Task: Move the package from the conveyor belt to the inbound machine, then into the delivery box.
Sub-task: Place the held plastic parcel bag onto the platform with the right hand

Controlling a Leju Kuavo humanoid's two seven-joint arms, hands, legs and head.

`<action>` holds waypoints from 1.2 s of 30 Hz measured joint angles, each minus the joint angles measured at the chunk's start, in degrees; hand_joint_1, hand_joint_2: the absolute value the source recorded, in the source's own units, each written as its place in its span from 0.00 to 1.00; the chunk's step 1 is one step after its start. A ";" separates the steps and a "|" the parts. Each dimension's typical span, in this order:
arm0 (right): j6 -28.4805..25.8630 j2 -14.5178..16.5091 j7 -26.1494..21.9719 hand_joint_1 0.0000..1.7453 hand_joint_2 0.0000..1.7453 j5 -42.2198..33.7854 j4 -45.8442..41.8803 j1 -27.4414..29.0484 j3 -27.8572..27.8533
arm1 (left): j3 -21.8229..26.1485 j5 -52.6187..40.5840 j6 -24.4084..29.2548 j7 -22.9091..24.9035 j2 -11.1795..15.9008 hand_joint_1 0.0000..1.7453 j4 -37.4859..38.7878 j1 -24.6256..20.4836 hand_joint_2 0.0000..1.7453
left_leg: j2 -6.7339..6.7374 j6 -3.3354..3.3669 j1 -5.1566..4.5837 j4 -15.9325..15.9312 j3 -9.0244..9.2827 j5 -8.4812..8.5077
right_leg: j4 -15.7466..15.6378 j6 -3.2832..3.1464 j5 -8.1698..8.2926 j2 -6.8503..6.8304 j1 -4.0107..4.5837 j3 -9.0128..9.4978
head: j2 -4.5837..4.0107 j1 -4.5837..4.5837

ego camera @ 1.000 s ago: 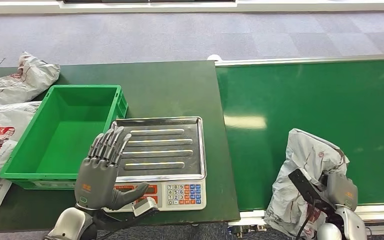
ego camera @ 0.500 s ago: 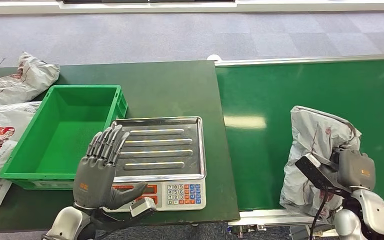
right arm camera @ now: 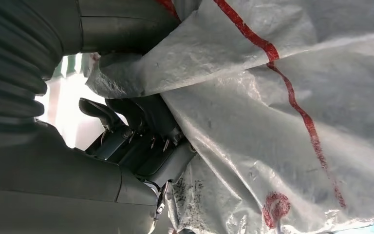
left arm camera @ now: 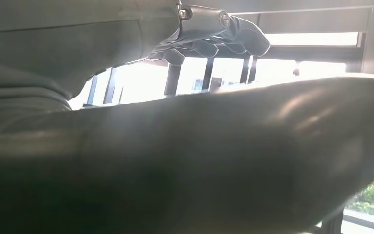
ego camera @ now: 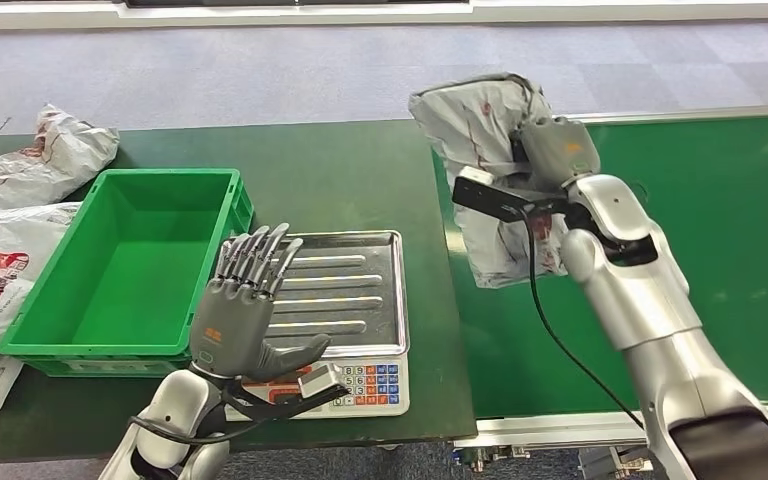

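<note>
My right hand [ego camera: 558,150] grips the grey plastic package [ego camera: 482,140], fingers closed into its crumpled wrap, and holds it up in the air above the seam where the dark green table [ego camera: 340,170] meets the green conveyor belt [ego camera: 700,230]. The package hangs off the belt, just beside the far right corner of the weighing scale [ego camera: 325,300], touching neither. In my right wrist view the dark fingers [right arm camera: 126,114] dig into the wrap, which carries red markings. My left hand [ego camera: 245,315] is raised over the near left corner of the scale's steel tray, fingers apart and straight, holding nothing. The green delivery box [ego camera: 130,260] sits just left of the scale, touching its edge. 2 more grey packages [ego camera: 20,200] lie at the table's far left
</note>
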 joint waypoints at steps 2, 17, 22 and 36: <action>1.36 1.93 0.38 1.00 1.00 -1.37 3.03 -5.42 3.66 | -0.27 0.60 0.46 0.04 0.00 0.00 0.88 -0.32 0.00 | -0.02 -0.03 0.01 0.00 -0.06 0.03 | 0.02 -0.03 0.02 -0.02 0.01 -0.07 | 0.00 0.01; 10.80 13.32 -3.36 1.00 1.00 -32.19 11.88 -14.98 12.79 | -0.34 0.69 2.00 -0.35 -1.49 0.00 3.54 -1.13 0.00 | -0.14 -0.04 0.00 0.00 -0.09 0.04 | 0.01 -0.03 0.02 -0.12 0.00 -0.06 | 0.00 0.01; 14.36 14.41 -4.27 1.00 1.00 -40.04 12.83 -12.23 14.12 | -0.35 -1.18 2.33 0.57 -1.61 0.00 4.62 -2.06 0.00 | -0.19 -0.04 0.01 0.01 -0.09 0.04 | 0.01 -0.03 0.03 -0.16 0.01 -0.07 | 0.00 -0.01; 15.97 11.46 -5.89 1.00 1.00 -51.99 20.47 -7.81 15.31 | -0.33 -1.82 2.98 1.47 0.27 0.00 4.39 -2.15 0.00 | -0.31 -0.04 0.00 0.01 -0.09 0.04 | -0.01 -0.03 0.03 -0.27 0.01 -0.02 | 0.00 0.00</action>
